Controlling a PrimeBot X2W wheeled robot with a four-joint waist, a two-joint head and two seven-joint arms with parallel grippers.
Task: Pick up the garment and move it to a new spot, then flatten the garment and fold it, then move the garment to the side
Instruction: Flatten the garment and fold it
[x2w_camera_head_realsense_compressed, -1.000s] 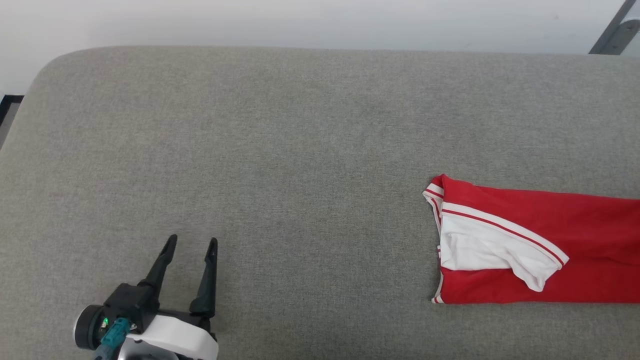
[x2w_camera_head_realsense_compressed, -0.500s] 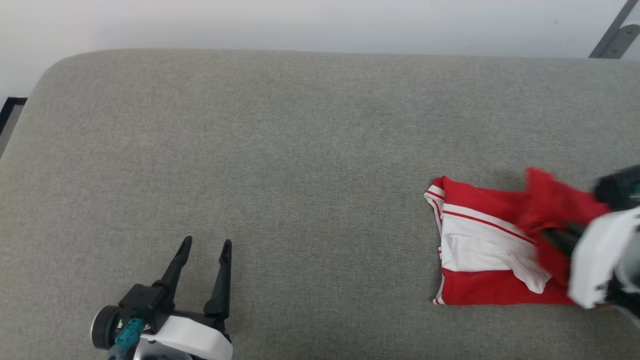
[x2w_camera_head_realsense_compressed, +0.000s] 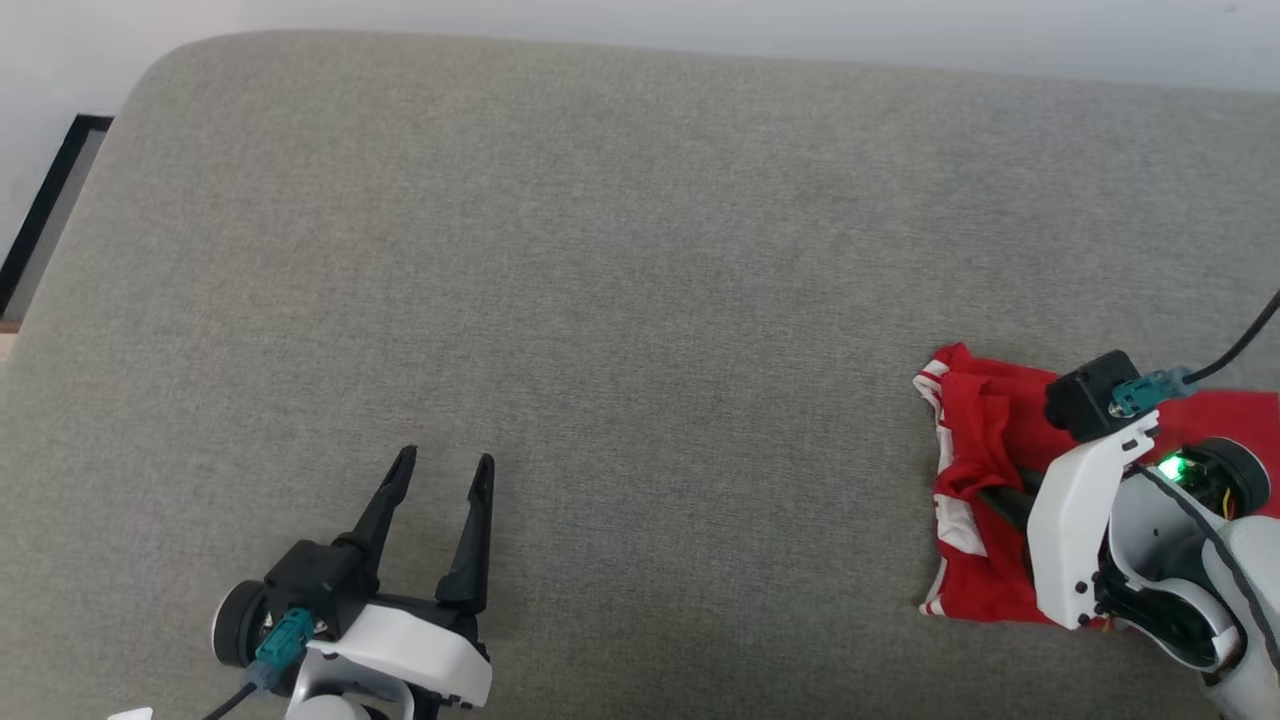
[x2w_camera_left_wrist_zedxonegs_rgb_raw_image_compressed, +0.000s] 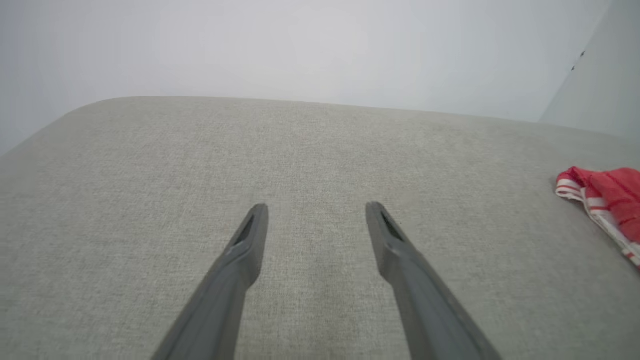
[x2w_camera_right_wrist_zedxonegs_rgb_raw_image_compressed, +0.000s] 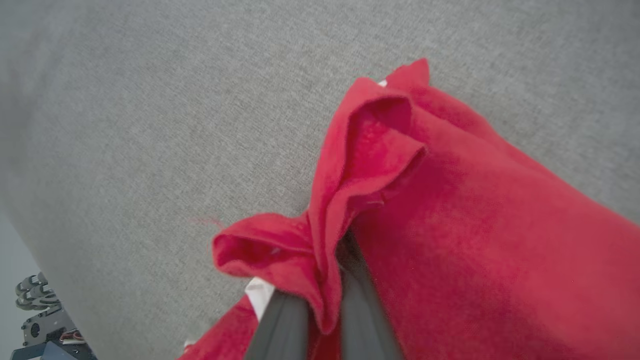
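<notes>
The red garment with white striped trim lies folded over itself at the right of the grey cushioned surface. My right gripper lies across it, shut on a bunched fold of the red cloth that rises between the two fingers. My left gripper rests at the lower left, open, with bare grey fabric between its fingers. The garment's striped edge appears at the right of the left wrist view.
The grey surface's rounded back edge meets a pale wall. A dark strip of floor borders the surface's left corner. Some grey machine parts sit beyond the surface in the right wrist view.
The camera has tilted and shifted. My right arm came in from the right, carrying the garment's far end over its near half. The left gripper stayed open.
</notes>
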